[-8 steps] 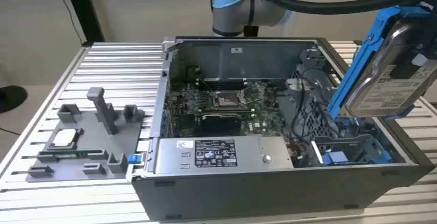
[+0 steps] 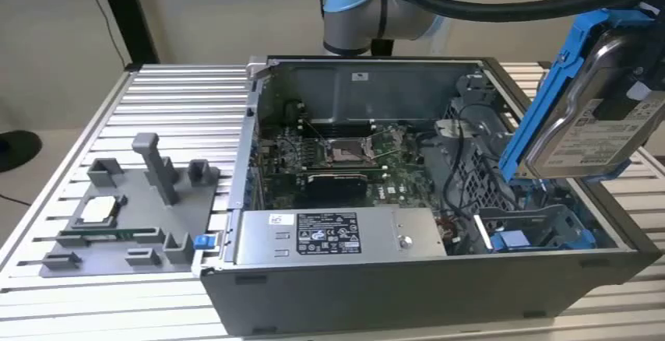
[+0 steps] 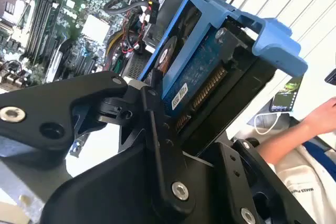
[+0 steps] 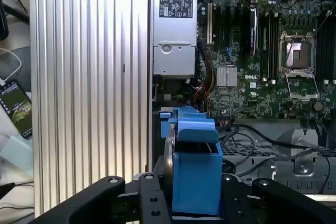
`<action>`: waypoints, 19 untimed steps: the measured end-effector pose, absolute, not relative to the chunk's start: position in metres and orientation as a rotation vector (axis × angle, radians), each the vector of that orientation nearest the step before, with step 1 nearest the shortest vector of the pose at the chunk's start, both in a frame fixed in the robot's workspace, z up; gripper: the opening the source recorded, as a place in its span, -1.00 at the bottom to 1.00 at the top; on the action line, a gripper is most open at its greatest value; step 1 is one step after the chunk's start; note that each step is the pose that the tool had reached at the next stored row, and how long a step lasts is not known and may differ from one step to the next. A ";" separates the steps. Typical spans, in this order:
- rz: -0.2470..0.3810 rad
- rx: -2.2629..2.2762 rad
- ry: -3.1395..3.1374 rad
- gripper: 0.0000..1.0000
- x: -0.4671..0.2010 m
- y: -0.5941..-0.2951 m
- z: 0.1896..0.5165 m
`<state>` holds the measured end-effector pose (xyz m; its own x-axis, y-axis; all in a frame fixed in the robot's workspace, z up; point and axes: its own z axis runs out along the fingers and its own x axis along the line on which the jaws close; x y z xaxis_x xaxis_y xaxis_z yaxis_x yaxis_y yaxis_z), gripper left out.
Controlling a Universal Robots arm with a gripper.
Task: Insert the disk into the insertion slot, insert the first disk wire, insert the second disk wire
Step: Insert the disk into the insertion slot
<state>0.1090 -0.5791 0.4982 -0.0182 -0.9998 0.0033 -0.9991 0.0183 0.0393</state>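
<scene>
The disk (image 2: 587, 123), a silver drive with a white label in a bright blue frame, hangs tilted in the air above the exterior view's right side of the open computer case. My gripper (image 3: 199, 114) is shut on it, with black fingers (image 3: 157, 129) clamped on both faces of the disk (image 3: 194, 72). In the first wrist view the blue frame of the disk (image 4: 194, 150) stands edge-on between the gripper (image 4: 194, 192) links. The insertion slot (image 2: 530, 232), a grey bay with blue parts, lies below the disk in the case's near corner. Black cables (image 2: 457, 162) run nearby; I cannot tell which are the disk wires.
The case holds a motherboard (image 2: 343, 154), a grey power supply box (image 2: 327, 236) and a perforated metal cage (image 2: 473, 162). A grey fixture (image 2: 135, 209) with small parts sits on the slatted table (image 2: 177, 100). A person's hand (image 3: 315, 124) and a phone (image 4: 18, 108) are beside the table.
</scene>
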 end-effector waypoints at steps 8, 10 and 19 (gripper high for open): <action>-0.043 2.177 -2.220 -1.00 0.110 -0.582 0.494; -0.043 2.176 -2.221 -1.00 0.111 -0.585 0.493; -0.045 2.176 -2.221 -1.00 0.116 -0.593 0.477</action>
<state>0.1158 -0.5932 0.4768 -0.0204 -0.9998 0.0024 -0.9989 0.0205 0.0428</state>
